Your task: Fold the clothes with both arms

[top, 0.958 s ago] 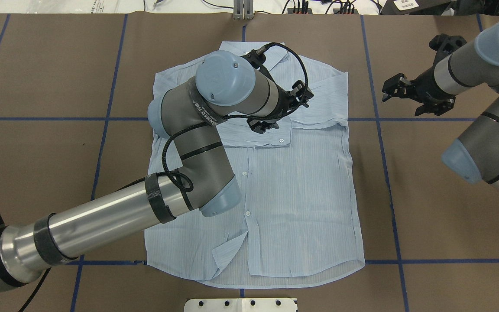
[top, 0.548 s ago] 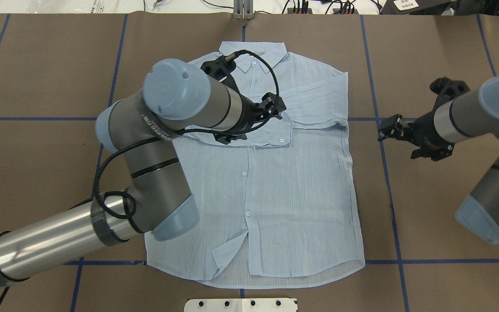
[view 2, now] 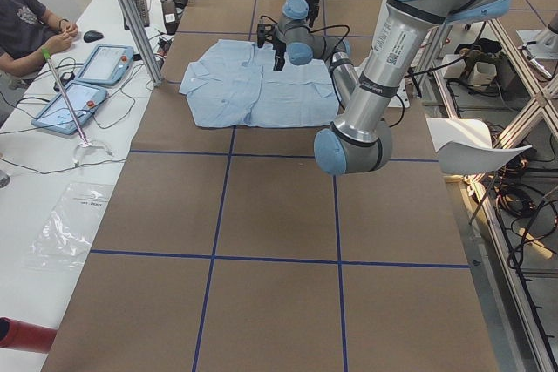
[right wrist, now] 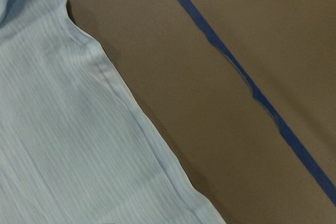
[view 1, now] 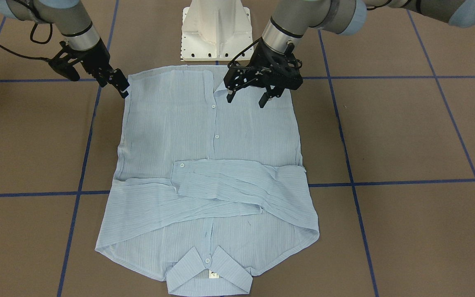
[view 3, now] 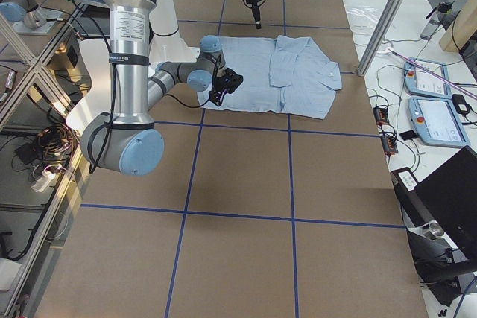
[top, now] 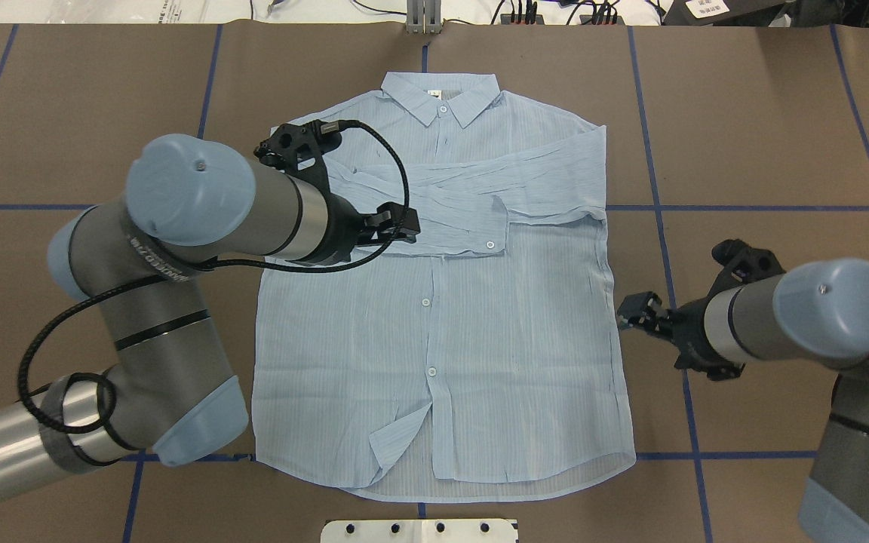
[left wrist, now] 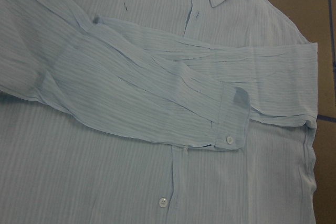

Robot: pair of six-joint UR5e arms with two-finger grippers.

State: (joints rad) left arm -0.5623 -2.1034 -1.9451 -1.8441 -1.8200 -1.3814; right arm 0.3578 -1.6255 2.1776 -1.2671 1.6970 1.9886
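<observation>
1. The left gripper hangs over the shirt on the robot's left side, jaws parted and empty. Within the last second it has drawn back from over the button line toward the robot's left, uncovering the collar.
2. The shirt lies flat, front up and buttoned, in the middle of the table, and it has not moved in that time. Both sleeves are crossed over the chest. Its long axis runs straight away from the robot, with the collar at the far end and the hem nearest the base.
3. The right gripper has slid toward the robot from beside the shoulder, along the shirt's right side. It now sits just beside the side edge, roughly halfway down, clear of the cloth. Its jaws seem parted and hold nothing, though the angle is poor.
4. On this evidence the sleeve stage looks finished, and only the right arm appears to be moving to a side edge, so the next fold is unclear.
</observation>
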